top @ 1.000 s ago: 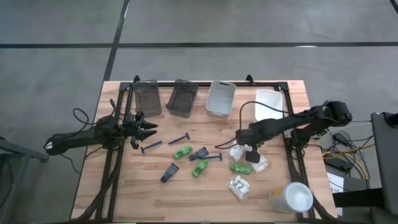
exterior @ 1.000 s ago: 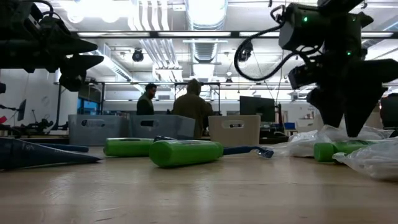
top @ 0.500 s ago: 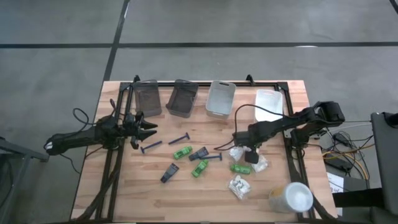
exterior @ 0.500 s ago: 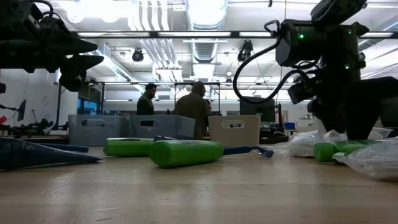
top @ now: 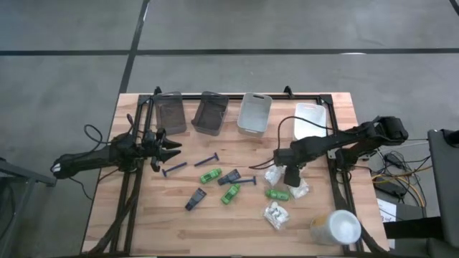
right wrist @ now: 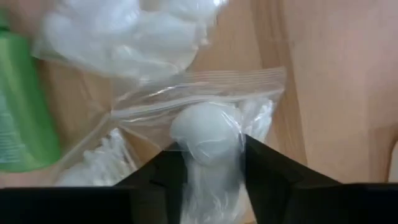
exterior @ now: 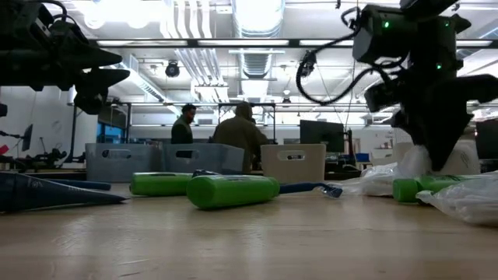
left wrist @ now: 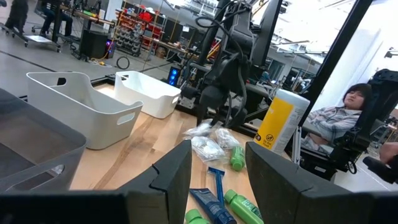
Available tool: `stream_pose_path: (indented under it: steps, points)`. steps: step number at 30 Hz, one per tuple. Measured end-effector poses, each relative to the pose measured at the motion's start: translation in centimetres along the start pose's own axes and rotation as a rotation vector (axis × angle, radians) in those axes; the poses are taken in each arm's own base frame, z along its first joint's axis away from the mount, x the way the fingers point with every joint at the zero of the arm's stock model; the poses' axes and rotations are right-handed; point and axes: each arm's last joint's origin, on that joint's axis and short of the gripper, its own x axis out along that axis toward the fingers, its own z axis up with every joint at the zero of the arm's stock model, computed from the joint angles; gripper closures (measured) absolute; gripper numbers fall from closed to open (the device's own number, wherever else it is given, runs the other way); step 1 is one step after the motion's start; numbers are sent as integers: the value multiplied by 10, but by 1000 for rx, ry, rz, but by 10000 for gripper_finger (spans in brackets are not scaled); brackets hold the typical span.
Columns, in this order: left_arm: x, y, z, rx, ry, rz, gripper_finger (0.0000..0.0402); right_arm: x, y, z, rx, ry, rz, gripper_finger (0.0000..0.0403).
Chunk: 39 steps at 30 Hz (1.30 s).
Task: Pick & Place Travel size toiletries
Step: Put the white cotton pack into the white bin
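Observation:
My right gripper (top: 291,177) points down at the table's right, shut on a white crinkly packet (right wrist: 205,134) in a clear zip bag. More white packets (top: 276,213) (top: 272,174) lie close by. Green packs (top: 210,175) (top: 230,193) (top: 276,193), dark blue razors (top: 208,160) (top: 174,169) and dark blue pieces (top: 195,198) lie flat on the table's middle. My left gripper (top: 171,149) hangs level over the table's left side, open with nothing between its fingers (left wrist: 174,180). My right gripper pinches the packet's white lump (right wrist: 206,144) between its two fingers, through the clear bag. The fingers come from above, pointing down. The bag's zip edge (right wrist: 199,93) spreads out past the fingers; whether the packet is clear of the table I cannot tell.
Two grey bins (top: 171,113) (top: 210,112), a lighter bin (top: 254,113) and a white bin (top: 310,120) stand in a row along the far edge. A large white cup (top: 336,227) lies at the near right corner. People stand in the room behind the table.
My right gripper has shut its wide-open fingers on the white packet, dipping and coming back up over the same spot. In the low view the packet's white top now stands higher under the fingers than before.

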Motion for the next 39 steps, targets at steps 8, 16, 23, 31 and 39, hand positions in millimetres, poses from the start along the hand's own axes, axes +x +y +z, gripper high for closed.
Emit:
stream_pose_path:
  steps: [8, 16, 23, 31, 39]
  points:
    - [0, 0, 0, 0, 1, -1, 245, -30, -3, -9, 0, -137, 58, 335]
    - [0, 0, 0, 0, 1, 0, 245, -62, -9, -23, 85, -296, 145, 352]
    - [0, 0, 0, 0, 1, -1, 245, -87, -15, -38, 126, -426, 217, 330]
    - [0, 0, 0, 0, 0, 0, 245, -106, -19, -48, 123, -575, 289, 315]
    - [0, 0, 0, 0, 0, 1, 245, -114, -18, -43, 117, -674, 327, 330]
